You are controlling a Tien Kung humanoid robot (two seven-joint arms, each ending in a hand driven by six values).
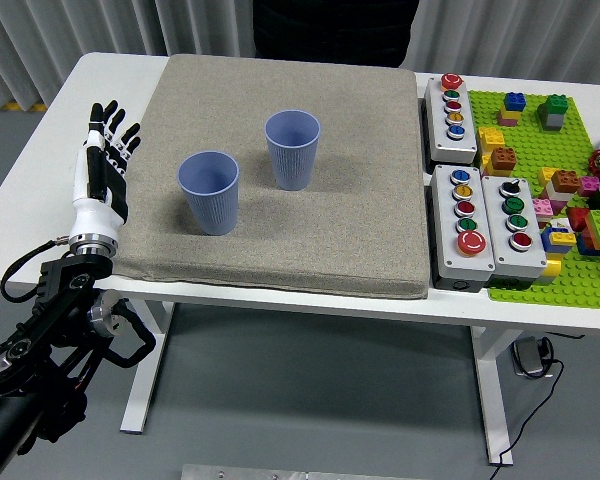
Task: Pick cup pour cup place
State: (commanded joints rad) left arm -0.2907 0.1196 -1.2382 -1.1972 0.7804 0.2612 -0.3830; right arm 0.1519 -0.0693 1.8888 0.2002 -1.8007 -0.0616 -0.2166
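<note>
Hovering at the mat's (pixel 280 250) left edge, the left hand (pixel 102 170) stands upright, fingers (pixel 108 118) spread wide, holding nothing. Both blue cups stand upright on the mat: the near cup (pixel 210 192) well right of the hand, the far cup (pixel 292 149) just beyond.

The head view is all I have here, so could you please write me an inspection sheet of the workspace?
Surface: white table with a grey mat over its middle.
Job's things: two blue cups upright on the mat, apart; near cup, far cup.
Clutter: three button boxes right of the mat; green baseplate with loose bricks.
Hands: left hand open, fingers spread, left of the near cup, holding nothing; right hand not in view.
Cables: black cable looping by the left forearm; another on the floor.
Surroundings: grey curtain behind; grey floor.
</note>
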